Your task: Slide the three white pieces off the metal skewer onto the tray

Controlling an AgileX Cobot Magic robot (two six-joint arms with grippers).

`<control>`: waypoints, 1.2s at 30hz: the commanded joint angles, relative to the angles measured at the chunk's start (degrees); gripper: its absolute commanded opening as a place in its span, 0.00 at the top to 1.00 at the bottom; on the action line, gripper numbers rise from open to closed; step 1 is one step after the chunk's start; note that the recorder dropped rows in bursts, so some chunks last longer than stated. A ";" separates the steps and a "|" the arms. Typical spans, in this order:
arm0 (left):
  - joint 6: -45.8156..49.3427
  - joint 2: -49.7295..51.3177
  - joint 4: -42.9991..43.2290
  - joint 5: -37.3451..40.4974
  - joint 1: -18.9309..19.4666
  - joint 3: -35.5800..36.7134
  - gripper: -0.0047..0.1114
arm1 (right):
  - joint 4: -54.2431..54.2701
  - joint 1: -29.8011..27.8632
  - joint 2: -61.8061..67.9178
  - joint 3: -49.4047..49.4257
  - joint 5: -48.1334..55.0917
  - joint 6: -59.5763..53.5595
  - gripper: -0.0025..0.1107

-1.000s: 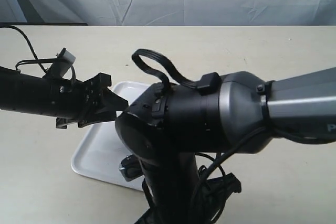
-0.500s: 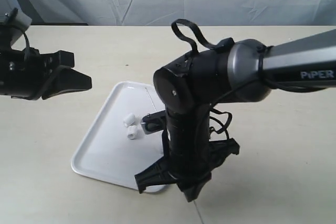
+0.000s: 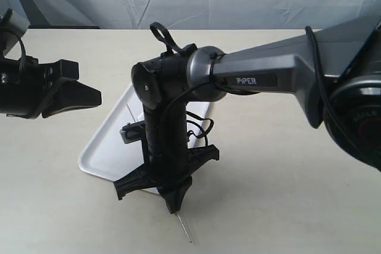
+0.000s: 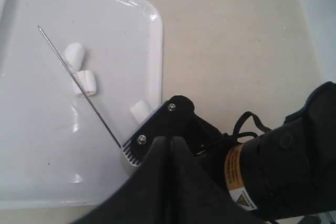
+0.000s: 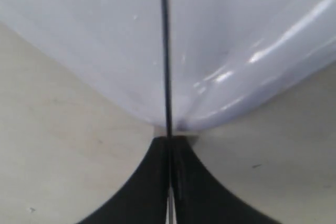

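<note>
Pinches right gripper (image 5: 169, 141) on the metal skewer (image 4: 99, 114) over the tray (image 4: 31, 171), lower centre; holds left gripper (image 3: 95, 94) closed, empty, far left. Finds the three white pieces (image 4: 73, 53) loose on the tray, seemingly stripped. Next: lower and release skewer.

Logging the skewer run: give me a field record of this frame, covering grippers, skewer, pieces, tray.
left gripper: shut, empty, held off to the side of the tray
right gripper: shut on the metal skewer, at the tray's edge
metal skewer: slanted over the tray
white pieces: three, all lying in the tray; two along the shaft, one by the right gripper
tray: flat on the table
status: pieces appear off the skewer, but one overlaps the shaft
</note>
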 commanded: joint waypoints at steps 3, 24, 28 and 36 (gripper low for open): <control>-0.17 -0.43 -1.31 -0.29 0.27 0.26 0.96 | -3.58 -0.32 1.13 -3.26 0.78 0.07 0.98; -0.17 -0.43 -1.59 -0.37 0.27 0.29 0.96 | -5.52 -2.42 2.58 -14.16 0.78 0.04 0.98; -0.17 -0.43 -2.00 -0.49 0.27 0.29 0.96 | -4.61 -2.82 2.96 -14.16 0.78 -0.07 0.98; -0.17 -0.43 -1.98 -0.38 0.27 0.29 0.96 | -3.61 -3.08 4.24 -14.16 0.78 -0.93 0.78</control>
